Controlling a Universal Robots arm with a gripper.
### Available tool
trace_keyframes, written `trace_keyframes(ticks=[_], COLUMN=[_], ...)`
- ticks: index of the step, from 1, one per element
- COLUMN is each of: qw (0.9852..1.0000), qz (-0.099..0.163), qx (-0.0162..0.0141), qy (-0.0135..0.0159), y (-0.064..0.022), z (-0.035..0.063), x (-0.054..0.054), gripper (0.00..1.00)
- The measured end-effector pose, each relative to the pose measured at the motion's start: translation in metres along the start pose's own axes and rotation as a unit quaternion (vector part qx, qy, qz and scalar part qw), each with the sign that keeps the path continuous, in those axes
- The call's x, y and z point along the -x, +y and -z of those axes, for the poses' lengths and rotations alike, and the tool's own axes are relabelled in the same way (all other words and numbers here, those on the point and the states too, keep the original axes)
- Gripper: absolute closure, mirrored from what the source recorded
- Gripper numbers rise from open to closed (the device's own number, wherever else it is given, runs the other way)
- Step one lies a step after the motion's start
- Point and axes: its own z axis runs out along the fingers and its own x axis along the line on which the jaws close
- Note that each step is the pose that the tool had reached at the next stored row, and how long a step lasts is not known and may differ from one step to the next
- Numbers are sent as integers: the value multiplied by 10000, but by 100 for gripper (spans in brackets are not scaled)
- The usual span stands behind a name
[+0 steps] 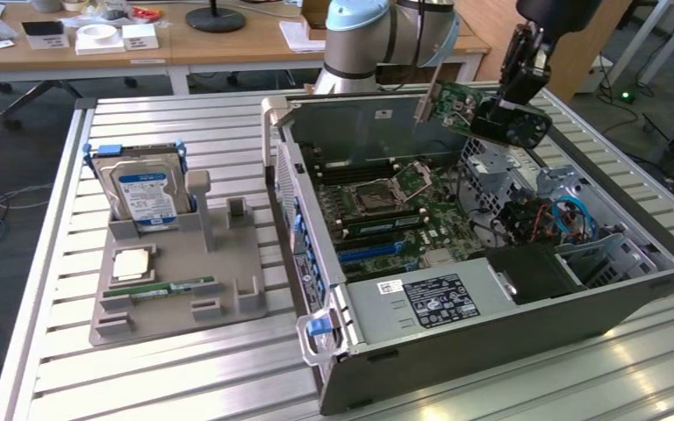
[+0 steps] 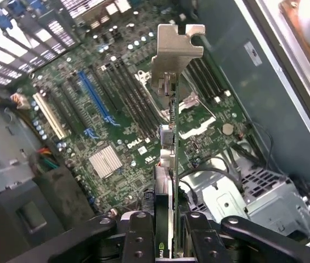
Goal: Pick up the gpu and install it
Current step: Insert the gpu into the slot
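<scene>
Gripper (image 2: 164, 233) clamped tight on the gpu (image 2: 169, 131) — edge-on above the motherboard (image 2: 108, 118); slight tilt could miss the slot.

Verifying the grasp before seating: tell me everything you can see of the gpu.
The gpu is a thin green circuit board, black on one face, with a silver metal bracket at one end. The pincer grips its edge, holding it tilted in the air above the motherboard of the open case, apparently touching nothing else.
</scene>
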Motion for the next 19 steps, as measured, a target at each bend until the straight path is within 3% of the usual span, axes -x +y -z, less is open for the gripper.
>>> trace_keyframes(ticks=[5, 9, 14, 19], qw=[9990, 9966, 9919, 9856], qz=[455, 822, 1268, 1691], qx=[8, 14, 22, 30], qy=[20, 36, 56, 75], y=[0, 0, 0, 0], z=[-1, -3, -5, -7], x=[0, 0, 0, 0], gripper=[74, 74, 74, 74])
